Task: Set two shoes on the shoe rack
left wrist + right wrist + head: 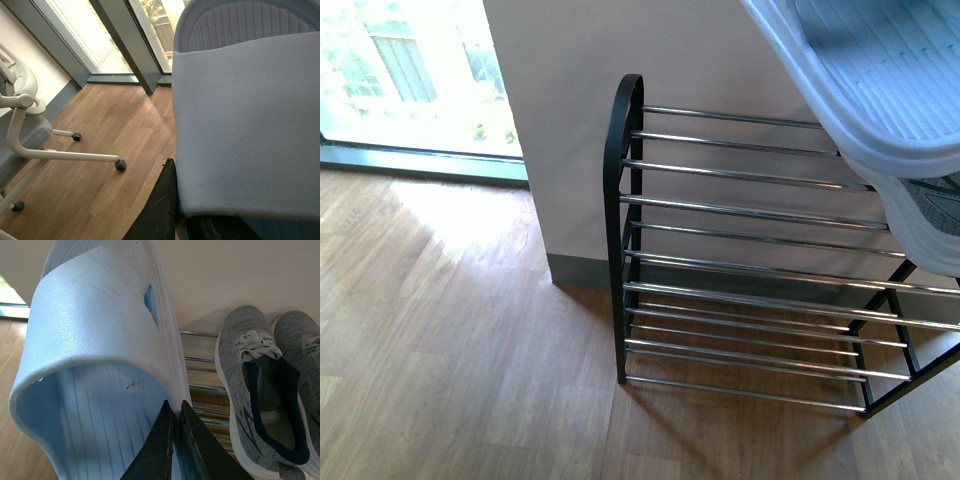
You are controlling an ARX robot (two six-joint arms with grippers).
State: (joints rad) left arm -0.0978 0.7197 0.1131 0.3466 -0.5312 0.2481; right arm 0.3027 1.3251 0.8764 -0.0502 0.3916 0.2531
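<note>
While the front camera looks down on the shoe rack (750,260), standing against the pale wall (560,130) on the wood floor (450,350) with its black loop end (623,200) nearest the window (410,70), one pale blue slipper hangs over its far right end: large, ribbed sole up (880,70), a grey sneaker poking out just below it. Chrome bars bare across the rack's left and middle in this view. No grippers visible here.

Over to the right wrist: right gripper (176,440) clenched on the side wall of a blue slipper (95,355), dark fingers (157,450) pinching the rim, strap arching over a ribbed footbed. Only here as a pair: grey knit sneakers (260,390) with pale laces and navy lining, sitting on the rack's chrome bars (200,360) just beside the slipper, toes to the wall.

Left wrist now: left gripper (175,215) grasping the other blue slipper (245,125), broad strap filling the picture, one dark finger (160,205) at its edge. Only here: a white office chair (25,130) on castors, well apart, and tall window frames (125,40).

No brand, label or writing readable anywhere.
</note>
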